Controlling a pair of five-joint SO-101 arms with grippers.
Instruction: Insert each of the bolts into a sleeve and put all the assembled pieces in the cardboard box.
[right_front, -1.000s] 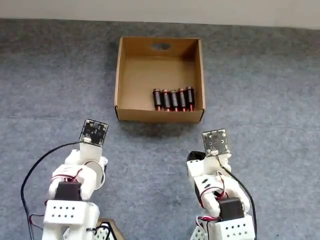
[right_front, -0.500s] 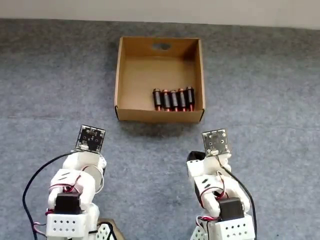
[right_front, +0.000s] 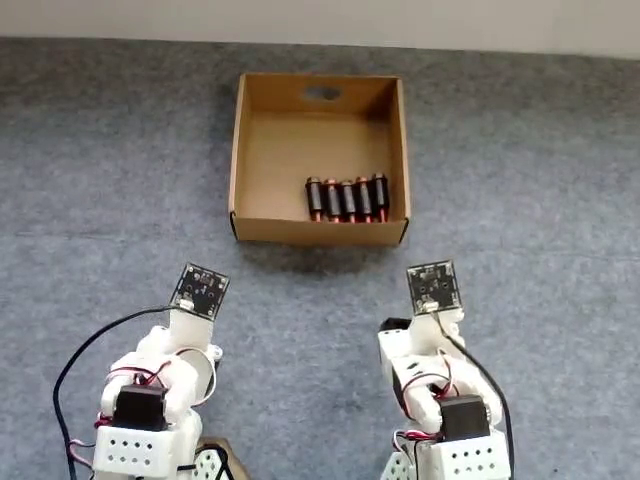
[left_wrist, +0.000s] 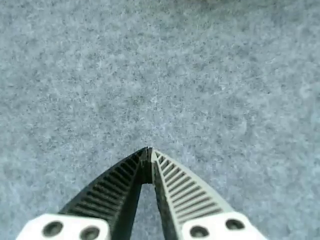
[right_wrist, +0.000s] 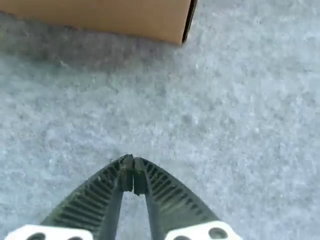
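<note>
Pieces (right_front: 347, 199), five, lie side by side in the box (right_front: 270, 150), near right corner. The left jaws and right jaws are closed, empty, above the table (right_front: 100, 150). Task judged complete; the next move calls only for parking.

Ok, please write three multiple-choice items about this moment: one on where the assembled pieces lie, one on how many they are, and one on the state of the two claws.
1. Where do the assembled pieces lie?
A) on the table, outside the box
B) inside the cardboard box, by the wall nearest the arms
C) in a claw

2. How many pieces are there?
A) three
B) five
C) eight

3. How are the left claw and the right claw?
A) both shut and empty
B) both wide open
C) one holds a bolt

Answers:
1 B: the high view shows them in a row inside the box.
2 B: five lie side by side.
3 A: in each wrist view the tips meet with nothing between.
</note>
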